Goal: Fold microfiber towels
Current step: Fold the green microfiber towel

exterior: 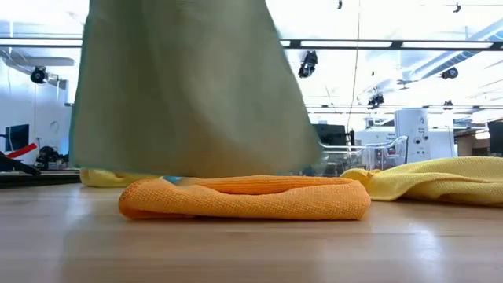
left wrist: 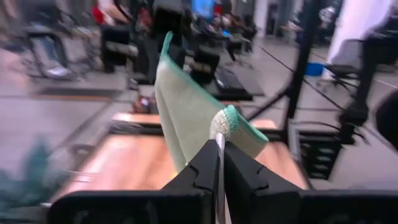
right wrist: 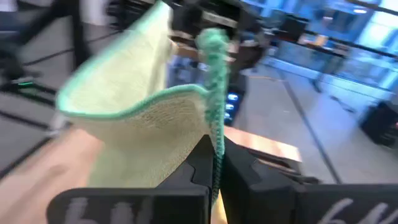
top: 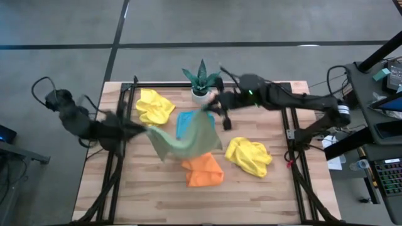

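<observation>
Hanging green towel between claws

This is a robotics lab set inside a large open-plan workspace. A wooden table framed by black metal rails stands on a grey concrete floor marked with dark seams. At the right edge of the high view sits a desk crowded with cables and equipment. Across the low view, upper right, an exposed ceiling carries lighting tracks and hanging fixtures, with white cabinets and machines behind. A monitor sits at the far left.
</observation>
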`<state>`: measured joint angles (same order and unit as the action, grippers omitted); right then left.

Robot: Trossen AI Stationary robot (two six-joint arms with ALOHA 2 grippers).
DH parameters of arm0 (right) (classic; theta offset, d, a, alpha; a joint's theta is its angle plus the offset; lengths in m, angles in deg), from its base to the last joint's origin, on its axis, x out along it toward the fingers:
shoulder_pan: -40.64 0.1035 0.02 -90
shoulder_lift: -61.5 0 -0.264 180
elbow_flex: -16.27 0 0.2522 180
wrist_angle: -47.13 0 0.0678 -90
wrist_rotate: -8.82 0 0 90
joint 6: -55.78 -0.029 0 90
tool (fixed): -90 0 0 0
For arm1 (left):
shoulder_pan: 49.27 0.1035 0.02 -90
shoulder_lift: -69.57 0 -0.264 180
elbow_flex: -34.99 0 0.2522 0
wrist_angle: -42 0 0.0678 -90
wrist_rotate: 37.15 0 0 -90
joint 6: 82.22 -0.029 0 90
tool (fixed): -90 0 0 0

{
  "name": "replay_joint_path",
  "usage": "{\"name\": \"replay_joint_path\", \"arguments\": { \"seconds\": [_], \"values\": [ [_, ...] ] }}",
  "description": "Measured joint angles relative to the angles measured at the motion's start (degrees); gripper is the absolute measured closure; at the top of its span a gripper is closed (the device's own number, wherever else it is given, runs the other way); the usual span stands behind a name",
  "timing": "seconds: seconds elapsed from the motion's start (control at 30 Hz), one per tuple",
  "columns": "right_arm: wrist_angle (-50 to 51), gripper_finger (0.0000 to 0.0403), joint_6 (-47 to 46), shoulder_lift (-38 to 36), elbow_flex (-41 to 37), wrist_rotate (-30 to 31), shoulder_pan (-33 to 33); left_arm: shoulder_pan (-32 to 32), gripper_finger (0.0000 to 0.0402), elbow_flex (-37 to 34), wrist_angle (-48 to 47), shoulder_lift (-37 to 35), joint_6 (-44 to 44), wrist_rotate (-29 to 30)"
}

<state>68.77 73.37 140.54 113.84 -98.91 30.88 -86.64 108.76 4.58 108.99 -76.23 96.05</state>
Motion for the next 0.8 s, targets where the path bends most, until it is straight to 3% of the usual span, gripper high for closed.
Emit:
{"name": "replay_joint_path", "arguments": {
  "seconds": [0.2,0.37,0.57,0.8],
  "values": [
    [0.7,0.0394,0.3,7.3,11.2,-0.5,-8.2,0.4,0.0401,0.3,0.5,-8.1,-6.4,3.4],
    [9.4,0.0394,-1.1,9.2,17.7,-7.9,-10.2,0.4,0.0401,-1.5,0.4,-11.7,-6.0,3.7],
    [24.4,0.0394,3.6,8.2,16.5,-12.0,-6.7,0.3,0.0401,-4.8,0.3,-7.8,-0.2,1.7],
    [42.5,0.0394,7.6,6.9,12.4,-19.2,-0.4,0.2,0.0401,-8.4,0.3,0.4,14.3,-5.3]
  ]
}}
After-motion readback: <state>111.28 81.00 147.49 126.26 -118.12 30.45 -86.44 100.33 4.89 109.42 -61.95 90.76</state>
